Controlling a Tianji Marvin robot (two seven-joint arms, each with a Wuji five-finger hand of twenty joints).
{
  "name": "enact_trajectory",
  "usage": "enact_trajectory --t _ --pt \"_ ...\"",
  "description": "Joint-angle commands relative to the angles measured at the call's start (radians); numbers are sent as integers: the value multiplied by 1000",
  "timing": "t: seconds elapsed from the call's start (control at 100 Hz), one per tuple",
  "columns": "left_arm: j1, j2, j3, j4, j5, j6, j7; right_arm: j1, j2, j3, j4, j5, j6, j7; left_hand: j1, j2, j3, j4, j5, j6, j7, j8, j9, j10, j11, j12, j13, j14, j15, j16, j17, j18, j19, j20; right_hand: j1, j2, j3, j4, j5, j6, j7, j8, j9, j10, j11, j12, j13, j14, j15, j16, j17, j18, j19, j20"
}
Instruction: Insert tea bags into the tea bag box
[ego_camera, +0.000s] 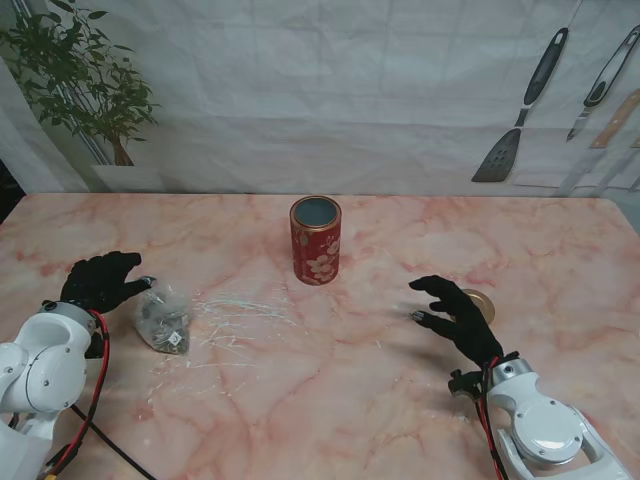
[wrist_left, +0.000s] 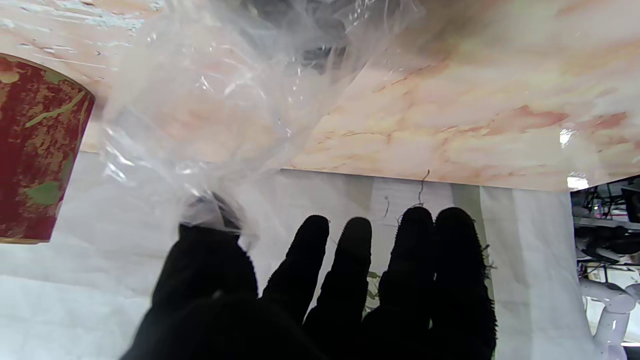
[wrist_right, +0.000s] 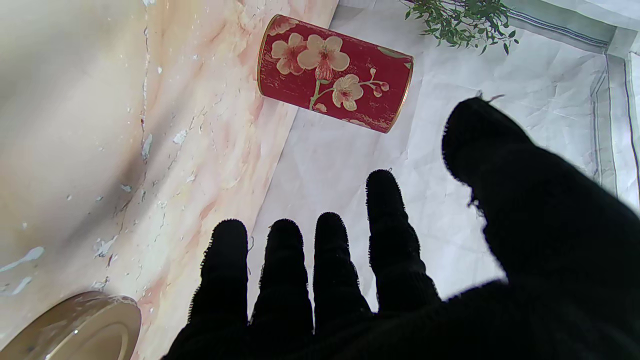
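Note:
The red floral tea tin (ego_camera: 315, 240) stands upright and uncovered at the table's middle; it also shows in the wrist views (wrist_left: 35, 150) (wrist_right: 335, 75). A clear plastic bag of tea bags (ego_camera: 162, 318) lies on the left side. My black-gloved left hand (ego_camera: 100, 282) rests just left of it with fingers straight and apart; in the left wrist view the bag's plastic (wrist_left: 240, 100) drapes over the thumb tip of that hand (wrist_left: 325, 290). My right hand (ego_camera: 455, 312) hovers open on the right, fingers (wrist_right: 390, 240) spread and holding nothing.
A round gold lid (ego_camera: 480, 303) lies on the table just behind my right hand, also seen in the right wrist view as a gold lid (wrist_right: 75, 325). White scuff marks (ego_camera: 240, 320) streak the marble between bag and tin. A white backdrop closes the far edge.

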Motion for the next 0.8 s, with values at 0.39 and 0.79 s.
enact_trajectory --t 0.39,0.79 --pt "28 -3 -1 -38 21 -146 104 1 2 -8 12 9 -14 25 -97 28 -2 15 -71 -8 -41 -67 -57 12 -137 -166 -80 8 -222 -292 -104 85 -276 -171 5 3 -18 22 -7 -13 -14 7 -46 -28 15 0 -30 -45 14 7 -12 -55 -17 16" --pt "47 4 -17 -103 86 -220 86 0 2 -7 18 16 -28 26 -68 -48 9 18 -66 -18 -30 -85 -55 -8 -145 -182 -73 -30 -239 -340 -85 51 -341 -259 7 4 -17 22 -8 -14 -13 8 -47 -29 15 -2 -31 -44 17 8 -13 -66 -24 17"
